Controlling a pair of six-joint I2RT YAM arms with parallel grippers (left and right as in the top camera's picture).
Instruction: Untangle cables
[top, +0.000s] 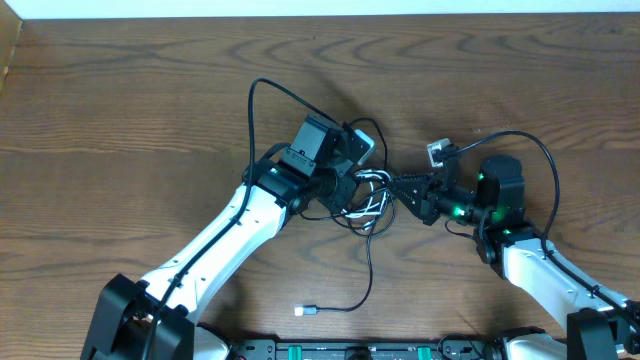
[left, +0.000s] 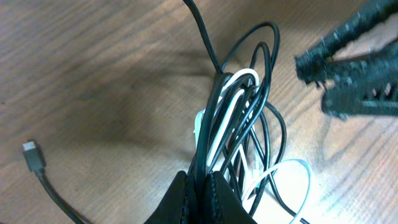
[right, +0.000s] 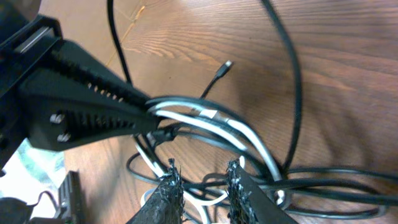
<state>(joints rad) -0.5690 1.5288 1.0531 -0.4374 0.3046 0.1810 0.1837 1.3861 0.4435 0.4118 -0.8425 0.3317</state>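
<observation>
The cables (top: 368, 200) lie as a small knot of black and white loops at the table's middle, between my two grippers. My left gripper (left: 200, 180) is shut on a bundle of black and white cables (left: 242, 106), which fan out beyond its tips. From the right wrist view, that left gripper (right: 149, 118) clamps the cables (right: 211, 121) from the left. My right gripper (right: 202, 171) stands open just over the knot, with strands running across the gap between its fingers. It faces the left gripper (top: 358, 190) closely, with the right gripper (top: 395, 187) tips at the knot's right side.
One black strand trails toward the front edge and ends in a small plug (top: 305, 311). A silvery camera sits on the right gripper. A white camera (top: 362, 140) sits on the left wrist. A thick black arm wire (top: 252, 110) arches at the back left.
</observation>
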